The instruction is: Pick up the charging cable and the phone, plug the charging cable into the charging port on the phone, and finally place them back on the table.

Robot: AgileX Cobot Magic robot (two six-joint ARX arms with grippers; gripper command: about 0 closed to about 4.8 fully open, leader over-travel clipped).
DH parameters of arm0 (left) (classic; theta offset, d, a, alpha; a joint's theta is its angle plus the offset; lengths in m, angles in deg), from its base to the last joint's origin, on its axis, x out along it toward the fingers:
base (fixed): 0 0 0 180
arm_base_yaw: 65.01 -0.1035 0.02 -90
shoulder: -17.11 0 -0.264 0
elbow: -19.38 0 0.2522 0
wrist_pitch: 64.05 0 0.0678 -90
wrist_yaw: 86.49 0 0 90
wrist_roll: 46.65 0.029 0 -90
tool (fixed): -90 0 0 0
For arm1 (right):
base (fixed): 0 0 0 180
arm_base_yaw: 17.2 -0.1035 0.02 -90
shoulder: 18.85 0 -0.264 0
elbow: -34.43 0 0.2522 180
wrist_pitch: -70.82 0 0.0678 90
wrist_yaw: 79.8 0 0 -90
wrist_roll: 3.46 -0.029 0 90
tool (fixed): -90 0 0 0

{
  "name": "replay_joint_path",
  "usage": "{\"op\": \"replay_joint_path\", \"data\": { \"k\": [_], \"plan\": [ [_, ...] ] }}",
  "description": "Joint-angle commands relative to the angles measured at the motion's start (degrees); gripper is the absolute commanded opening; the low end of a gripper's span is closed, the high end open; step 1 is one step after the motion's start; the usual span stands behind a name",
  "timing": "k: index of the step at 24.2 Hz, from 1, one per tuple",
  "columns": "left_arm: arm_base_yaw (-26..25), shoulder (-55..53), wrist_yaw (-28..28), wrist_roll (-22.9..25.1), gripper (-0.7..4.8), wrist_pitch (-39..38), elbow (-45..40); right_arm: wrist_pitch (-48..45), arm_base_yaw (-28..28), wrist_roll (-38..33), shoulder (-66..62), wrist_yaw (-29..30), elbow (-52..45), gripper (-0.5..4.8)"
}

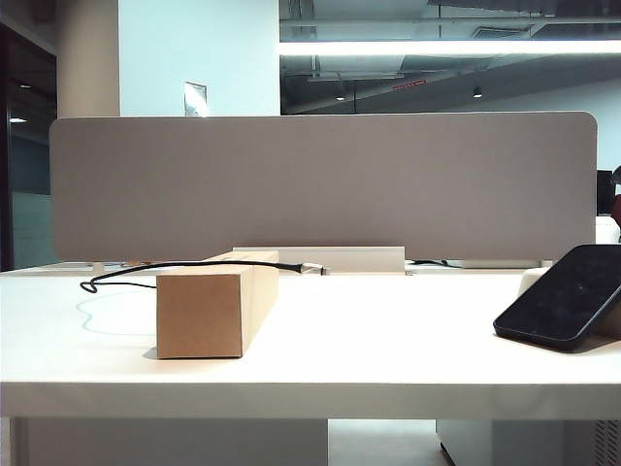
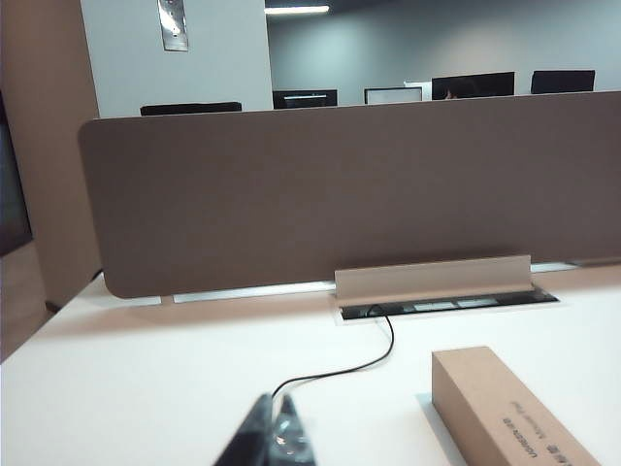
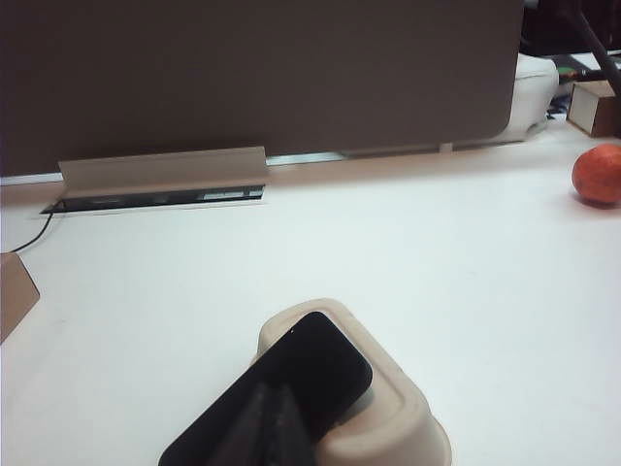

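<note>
While raised, L tool (image 2: 275,437) & R tool (image 3: 277,427) shut.

left gripper (image 2: 272,437): dark glossy fingers, tapered | right gripper (image 3: 277,427): dark matte fingers, tapered

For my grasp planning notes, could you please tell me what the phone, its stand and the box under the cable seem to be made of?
The phone looks like glossy glass: dark and reflective. Its stand seems matte off-white moulded plastic or pulp; the look leaves that open. The box looks like plain brown cardboard, dull, with sharp folded edges. The charging cable lying over it appears rubbery black.
</note>
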Motion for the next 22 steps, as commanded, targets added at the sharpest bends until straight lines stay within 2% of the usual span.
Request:
{"op": "replay_joint_path", "data": {
  "k": [1,7,10,15,16,19,20,22],
  "plan": [
    [0.0,-4.8,-1.7,-0.2,-0.06,0.6,3.3,-0.4,0.0,-0.1,-5.1,0.3,3.6,-0.03],
    [0.0,-13.7,-6.0,-0.2,-0.06,1.0,8.1,-0.4,0.0,-0.2,-12.8,6.3,6.8,0.01],
    [0.1,-18.8,-8.0,-0.2,-0.06,1.0,10.8,-0.8,0.0,-4.2,-15.9,7.9,6.8,0.13],
    [0.1,-28.0,-12.5,-0.2,-0.06,0.9,15.7,-0.2,0.0,-11.4,-20.9,9.2,6.8,1.30],
    [0.1,-31.6,-14.8,-0.2,-0.06,0.9,17.8,-0.2,0.0,-12.5,-23.1,9.8,6.8,1.51],
    [0.8,-37.8,-18.0,-0.2,-0.06,0.4,21.3,-0.2,0.0,-16.0,-27.2,12.9,6.8,1.55],
    [2.0,-40.8,-18.1,-0.2,-0.06,-0.5,23.2,-0.3,0.0,-18.7,-29.7,13.2,6.8,1.79],
    [4.7,-44.3,-18.1,-0.2,-0.06,-2.6,25.7,-0.4,0.1,-22.1,-33.5,14.7,6.8,2.68]
  ]
}}
